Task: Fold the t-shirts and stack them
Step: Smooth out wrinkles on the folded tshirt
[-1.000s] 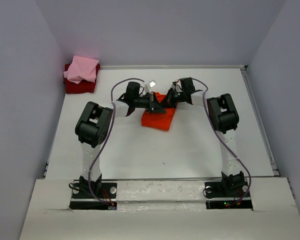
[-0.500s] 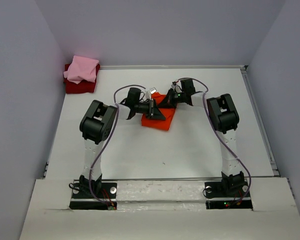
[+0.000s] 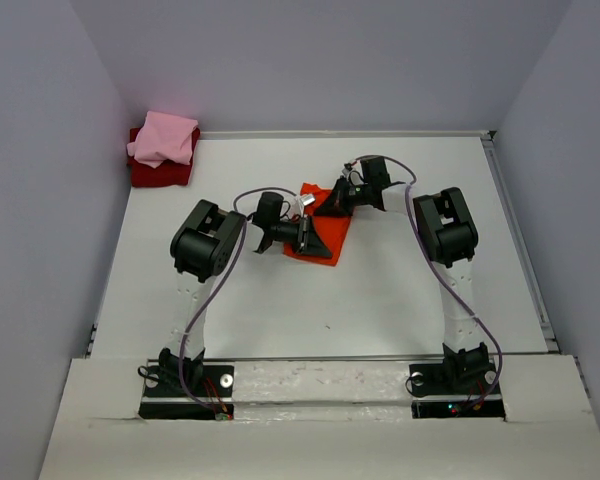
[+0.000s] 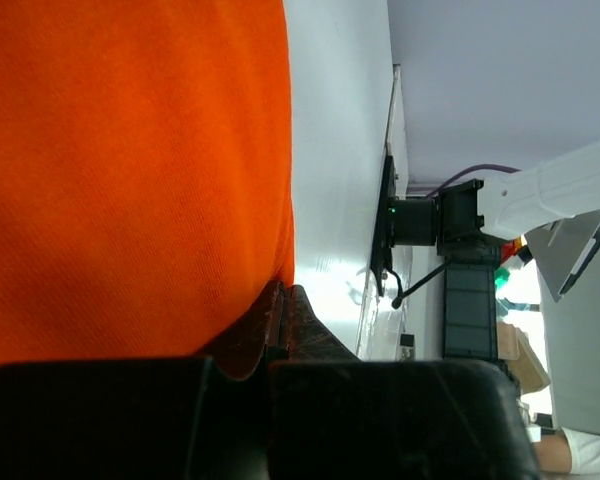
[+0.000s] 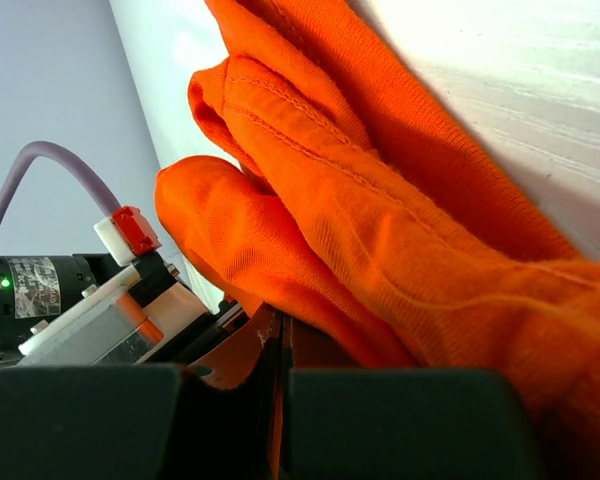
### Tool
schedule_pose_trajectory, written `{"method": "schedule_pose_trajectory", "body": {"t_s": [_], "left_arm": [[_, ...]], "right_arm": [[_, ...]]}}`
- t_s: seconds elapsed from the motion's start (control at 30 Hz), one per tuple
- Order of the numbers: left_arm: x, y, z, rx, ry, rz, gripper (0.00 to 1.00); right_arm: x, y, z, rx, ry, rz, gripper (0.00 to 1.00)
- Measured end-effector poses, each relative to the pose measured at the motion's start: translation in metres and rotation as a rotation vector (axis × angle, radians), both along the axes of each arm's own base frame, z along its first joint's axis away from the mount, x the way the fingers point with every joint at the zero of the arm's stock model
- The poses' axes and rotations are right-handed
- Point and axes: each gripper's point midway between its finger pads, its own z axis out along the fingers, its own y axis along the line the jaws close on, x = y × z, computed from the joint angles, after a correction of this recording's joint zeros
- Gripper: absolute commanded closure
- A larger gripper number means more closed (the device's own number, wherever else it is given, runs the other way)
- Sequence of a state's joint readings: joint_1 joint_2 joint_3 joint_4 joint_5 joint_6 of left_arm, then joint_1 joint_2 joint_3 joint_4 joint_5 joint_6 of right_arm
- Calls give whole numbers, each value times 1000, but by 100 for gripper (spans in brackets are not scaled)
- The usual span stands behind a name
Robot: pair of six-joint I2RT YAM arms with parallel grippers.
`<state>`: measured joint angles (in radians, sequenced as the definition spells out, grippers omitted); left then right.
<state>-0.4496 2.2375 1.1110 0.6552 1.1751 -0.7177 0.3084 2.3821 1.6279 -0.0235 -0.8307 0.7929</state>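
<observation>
We see L gripper [image 4: 280,300] & R gripper [image 5: 278,325] both clamped tight on edges of bright orange-red cloth t-shirt [image 3: 332,242].

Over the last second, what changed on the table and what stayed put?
The left gripper, shut, slid over the orange shirt toward the near edge, its elbow swinging inward, uncovering the shirt's far corner. Nothing was grasped or released. The right gripper stayed shut at the shirt's far side; the shirt kept its place; the pink shirt still lies on the dark red shirt.
</observation>
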Motion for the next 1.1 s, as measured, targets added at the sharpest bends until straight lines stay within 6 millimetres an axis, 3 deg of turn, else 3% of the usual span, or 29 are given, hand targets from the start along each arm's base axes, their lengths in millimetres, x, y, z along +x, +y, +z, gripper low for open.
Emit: {"method": "schedule_pose_trajectory", "body": {"t_s": [0.23,0.73,0.83,0.97,1.0,1.1], "left_arm": [[-11,4,-6,-25,-24,-20,100],[-62,27,-8,60,14,38,100],[-59,28,13,96,16,69,100],[-9,10,75,87,-171,113,100],[9,4,98,74,-249,131,100],[38,-4,137,53,-391,166,100]], "right_arm": [[1,0,1,-6,-2,2,100],[18,13,3,3,-11,36,100],[19,12,2,-1,-16,33,100],[20,12,2,-2,-21,34,100],[20,12,2,-2,-22,35,100],[20,12,2,-2,-23,35,100]]}}
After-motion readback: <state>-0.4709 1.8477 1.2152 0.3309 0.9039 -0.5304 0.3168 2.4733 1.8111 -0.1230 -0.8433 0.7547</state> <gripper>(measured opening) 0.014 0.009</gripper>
